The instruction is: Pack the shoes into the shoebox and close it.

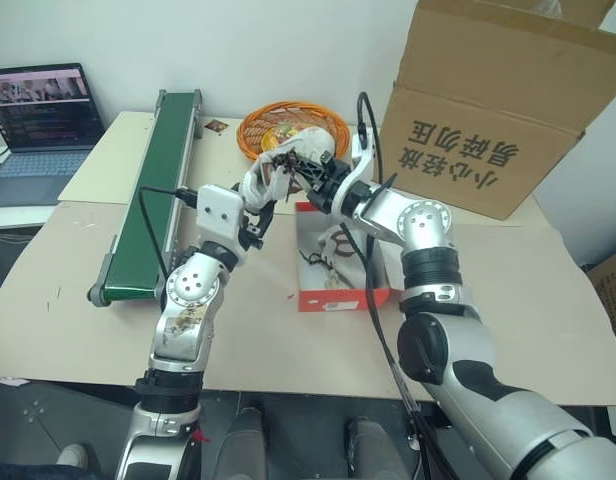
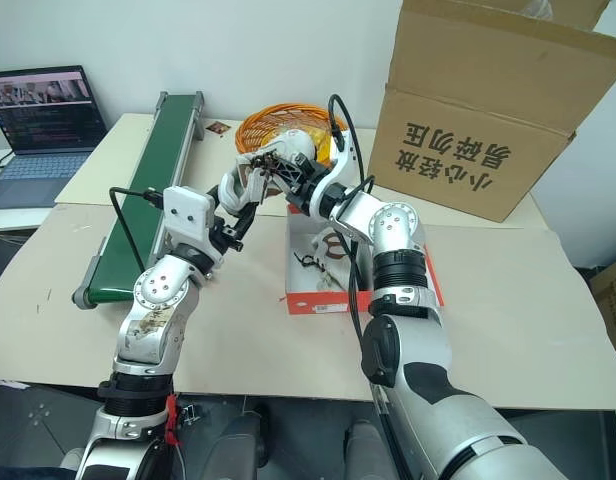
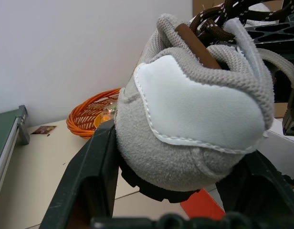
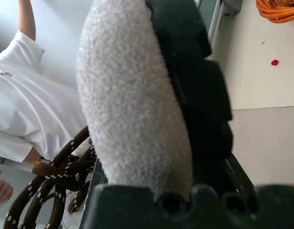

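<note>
Both my grippers clamp one shoe [image 1: 288, 160] in mid-air above the open shoebox [image 1: 340, 262]: left gripper [image 1: 260, 192] at its heel, right gripper [image 1: 310, 172] at its toe. Another shoe [image 1: 323, 268] lies inside.

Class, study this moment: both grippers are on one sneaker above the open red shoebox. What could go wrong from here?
1. The shoe is held between the left gripper and right gripper; a mistimed release could drop it beside the shoebox.
2. Its loose dark laces hang near the right gripper and might snag.
3. Another shoe already lies in the box, so this one may land on top and block the lid.
</note>
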